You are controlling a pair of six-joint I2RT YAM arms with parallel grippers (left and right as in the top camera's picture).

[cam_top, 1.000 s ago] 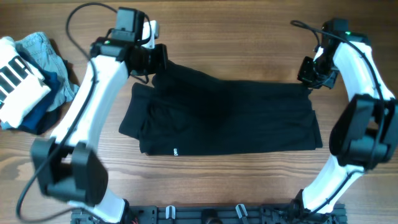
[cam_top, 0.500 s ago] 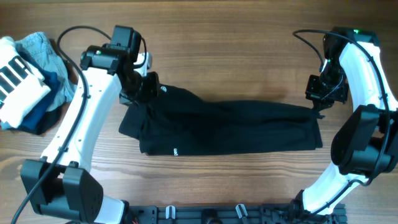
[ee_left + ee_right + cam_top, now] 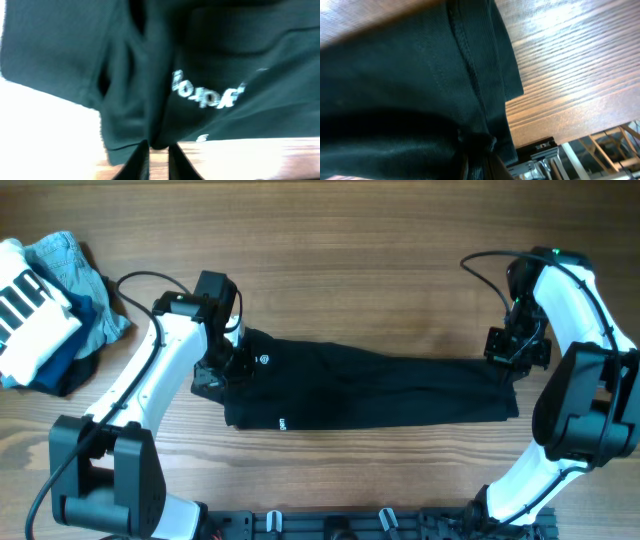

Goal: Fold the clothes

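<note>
- Left hand (image 3: 228,360): fingers drawn nearly together, clamped on a bunched ridge of the black garment (image 3: 380,385).
- Left wrist view: both fingertips (image 3: 142,161) at 6 o'clock, cloth pinched between them, a deep crease running from the grip up toward 12.
- White print (image 3: 207,92) on the cloth at about 2 o'clock of that grip; letters too blurred to read.
- Right hand (image 3: 512,352): fingers close together, clamped on the garment's edge at the far end.
- Right wrist view: pinch at 6 o'clock, a stitched hem (image 3: 470,75) running from it up toward 12.
- Black garment: stretched long across the desk (image 3: 350,260) from 9 to 3 o'clock, one hand at each end.
- Folded over itself, with a lower layer showing at the 9 o'clock end under the left hand.
- Upper edge slack and slanting; lower edge fairly straight.
- Small white tag (image 3: 283,422) on the lower edge, toward 7 o'clock of the garment.
- The gripped ends are held up clear of the wood.
- Pile of clothes (image 3: 50,310) at the desk's 10 o'clock corner, well apart from the garment: pale blue, dark blue, and white with black stripes.
- Desk: brown wood grain, bare wood lit bright at 3 o'clock of the right wrist view.
</note>
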